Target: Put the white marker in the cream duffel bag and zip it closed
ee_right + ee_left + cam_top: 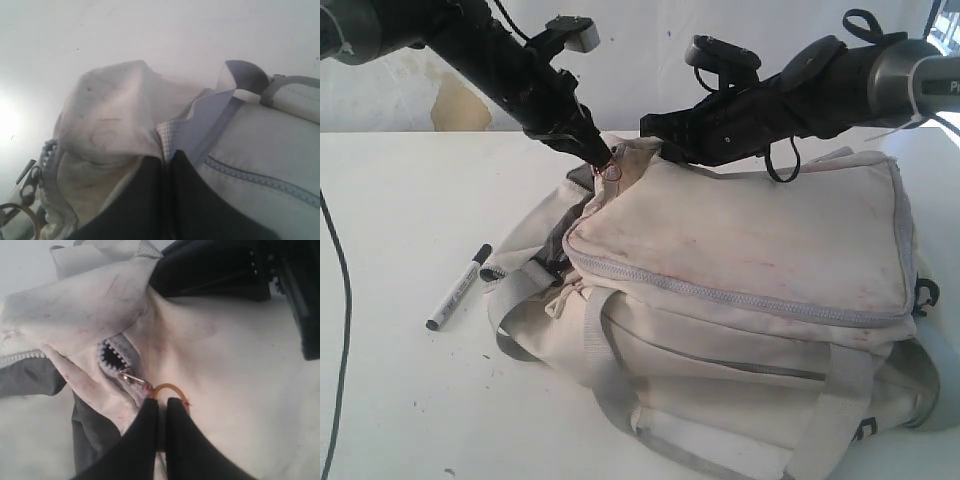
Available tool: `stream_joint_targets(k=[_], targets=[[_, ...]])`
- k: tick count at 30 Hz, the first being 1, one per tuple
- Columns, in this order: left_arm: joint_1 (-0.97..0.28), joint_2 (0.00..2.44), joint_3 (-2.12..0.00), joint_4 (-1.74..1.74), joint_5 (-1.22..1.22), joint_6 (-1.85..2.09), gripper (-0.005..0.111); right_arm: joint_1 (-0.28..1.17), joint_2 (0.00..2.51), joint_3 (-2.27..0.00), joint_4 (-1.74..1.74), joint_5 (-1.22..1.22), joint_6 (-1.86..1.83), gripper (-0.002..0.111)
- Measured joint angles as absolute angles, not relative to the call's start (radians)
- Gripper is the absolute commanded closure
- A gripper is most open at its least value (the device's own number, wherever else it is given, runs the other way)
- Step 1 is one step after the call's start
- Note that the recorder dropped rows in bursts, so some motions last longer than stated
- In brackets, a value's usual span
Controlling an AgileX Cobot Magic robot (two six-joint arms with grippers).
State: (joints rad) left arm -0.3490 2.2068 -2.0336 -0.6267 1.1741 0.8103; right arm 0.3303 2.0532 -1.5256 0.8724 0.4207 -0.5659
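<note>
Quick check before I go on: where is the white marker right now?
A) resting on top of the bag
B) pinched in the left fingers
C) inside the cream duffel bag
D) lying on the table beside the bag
D: the white marker lies flat on the table, to the left of the cream duffel bag in the exterior view.

Left arm (500, 60), right arm (790, 95): matte black housings. Silver-grey cylindrical joint (910, 75) at 3 o'clock, partial lettering. Black cable loops (865, 22) at 1 o'clock. Grey-capped black bracket (578, 36) at 11 o'clock. Left gripper (161, 407): two smooth, tapered black fingers (142, 440).
</note>
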Motion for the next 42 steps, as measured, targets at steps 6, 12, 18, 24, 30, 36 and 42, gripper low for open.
stream_joint_targets(k=[6, 12, 18, 24, 30, 36, 42], targets=[[-0.349, 2.159, -2.003, -0.645, 1.17, 0.84, 0.107, 0.33, 2.053, -1.526, 0.872, 0.421, -0.56, 0.108], [-0.349, 2.116, -2.002, -0.573, 1.168, 0.815, 0.107, 0.33, 2.051, -1.526, 0.874, 0.439, -0.538, 0.108], [-0.349, 2.087, -2.002, -0.489, 1.168, 0.752, 0.107, 0.33, 2.049, -1.526, 0.88, 0.451, -0.535, 0.108], [-0.356, 2.055, -2.0, -0.388, 1.168, 0.674, 0.107, 0.335, 2.043, -1.526, 0.889, 0.462, -0.529, 0.108], [-0.359, 2.048, -1.963, -0.385, 1.17, 0.658, 0.107, 0.338, 2.043, -1.526, 0.898, 0.462, -0.524, 0.108], [-0.357, 2.046, -1.897, -0.42, 1.169, 0.664, 0.089, 0.338, 2.043, -1.526, 0.895, 0.453, -0.524, 0.108], [-0.351, 2.04, -1.855, -0.495, 1.153, 0.682, 0.055, 0.323, 2.043, -1.526, 0.889, 0.414, -0.522, 0.108]])
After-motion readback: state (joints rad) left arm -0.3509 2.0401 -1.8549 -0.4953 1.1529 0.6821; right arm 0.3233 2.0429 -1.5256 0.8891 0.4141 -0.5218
